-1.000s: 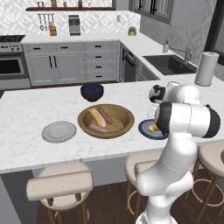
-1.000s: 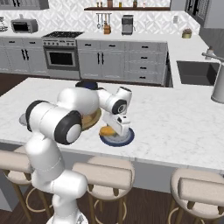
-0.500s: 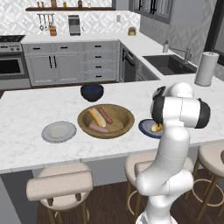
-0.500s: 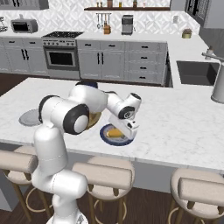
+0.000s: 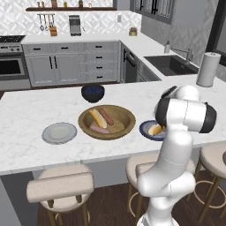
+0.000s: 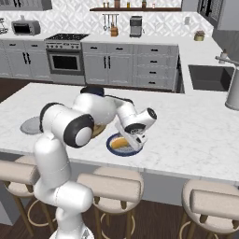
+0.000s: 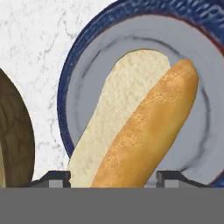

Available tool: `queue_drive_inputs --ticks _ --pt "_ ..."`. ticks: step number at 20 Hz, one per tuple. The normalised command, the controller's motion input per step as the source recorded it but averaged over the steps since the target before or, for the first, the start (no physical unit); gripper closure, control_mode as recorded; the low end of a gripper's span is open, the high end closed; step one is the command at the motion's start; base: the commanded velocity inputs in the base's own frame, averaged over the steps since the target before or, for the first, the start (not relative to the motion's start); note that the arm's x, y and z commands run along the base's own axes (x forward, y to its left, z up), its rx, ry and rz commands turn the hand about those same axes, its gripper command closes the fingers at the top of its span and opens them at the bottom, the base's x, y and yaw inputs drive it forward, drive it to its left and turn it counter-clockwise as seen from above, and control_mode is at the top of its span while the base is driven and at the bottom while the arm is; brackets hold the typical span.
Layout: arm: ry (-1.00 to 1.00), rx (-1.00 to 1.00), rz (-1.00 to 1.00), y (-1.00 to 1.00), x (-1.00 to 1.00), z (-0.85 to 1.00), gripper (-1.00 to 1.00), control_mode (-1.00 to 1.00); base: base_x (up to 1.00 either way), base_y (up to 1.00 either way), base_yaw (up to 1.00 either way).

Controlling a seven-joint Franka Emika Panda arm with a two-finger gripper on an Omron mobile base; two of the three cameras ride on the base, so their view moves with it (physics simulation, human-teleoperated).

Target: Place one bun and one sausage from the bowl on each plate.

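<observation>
While the bun point(image 7: 140, 131) lies on the blue plate point(image 7: 83, 65), the tool point(image 7: 113, 177) stands spread around it; better lift straight up, not dragging it.

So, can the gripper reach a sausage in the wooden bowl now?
Probably yes: the gripper is at the blue plate beside the wooden bowl, and nothing covers the sausage.

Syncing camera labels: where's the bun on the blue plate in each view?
Left base view: bun lies on the dark blue plate, right of centre, beside the arm.
Right base view: bun on the plate, centre, just below the gripper.
Hand view: bun lies diagonally across the centre, fingertips either side of its near end.
Shared landmark: the wooden bowl next to the plate.
</observation>
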Motion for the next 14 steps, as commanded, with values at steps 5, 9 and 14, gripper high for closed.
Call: queue_drive_inputs --ticks 5,9,14 --pt "0.04 -0.08 0.0 0.46 -0.01 0.6 -1.0 -1.0 0.0 0.0 0.0" --pt "-0.09 0.01 0.03 0.29 -0.3 1.0 -1.0 -1.0 0.0 0.0 0.0" --pt "-0.2 0.1 0.1 0.89 0.0 1.0 -1.0 -1.0 0.0 0.0 0.0"
